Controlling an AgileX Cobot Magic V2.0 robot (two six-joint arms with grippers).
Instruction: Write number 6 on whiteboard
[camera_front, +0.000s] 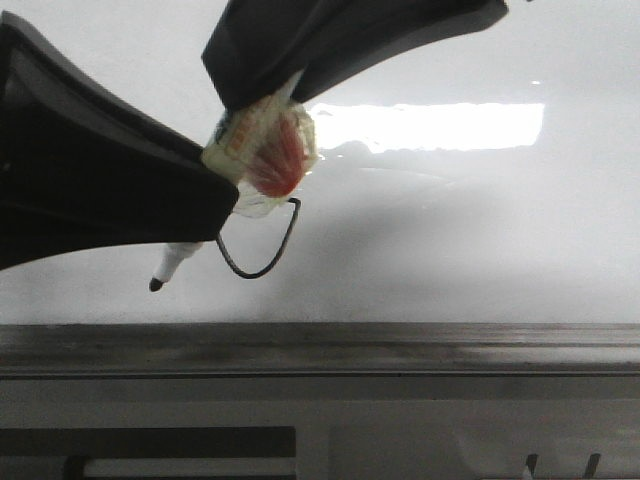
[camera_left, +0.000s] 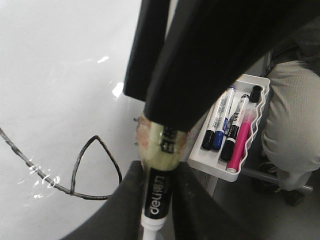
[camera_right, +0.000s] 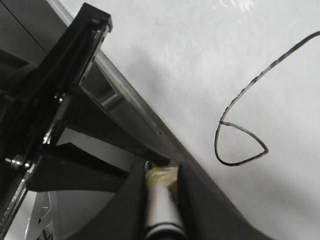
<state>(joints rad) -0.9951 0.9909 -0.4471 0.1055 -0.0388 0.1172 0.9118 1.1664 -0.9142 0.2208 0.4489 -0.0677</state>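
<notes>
Thin black hand-drawn number 6 (camera_right: 243, 145) on the large glossy white whiteboard (camera_front: 480, 250), long slanted stroke running down into a closed, pointed leaf-shaped loop; in the front view only the lower curve of that loop (camera_front: 262, 262) showing, just beside the marker tip and above the grey metal rail (camera_front: 400, 345) along the board's near edge. In the left wrist view the loop (camera_left: 95, 167) near the gripper, stroke trailing off to the frame edge. White-barrelled black marker with printed lettering (camera_left: 157, 192), wrapped in yellowish tape with a red patch (camera_front: 275, 150), black tip (camera_front: 157, 284) lifted slightly clear of the board as far as can be told, close to the drawn line. Left gripper (camera_left: 156, 200) clamped on the marker barrel, dark fingers (camera_left: 127, 200) pressed on either side. Right gripper (camera_right: 161, 192) likewise closed around a taped grey barrel end, fingers (camera_right: 130, 200) tight against it; in the front view both black claws meeting at the taped section. Bright rectangular light glare (camera_front: 430, 125) on the board behind them. Off to the side in the left wrist view, white wavy-edged plastic tray (camera_left: 252, 130) holding black, blue and pink markers (camera_left: 239, 142), and beside it a leg in grey-beige trousers (camera_left: 292, 130)
</notes>
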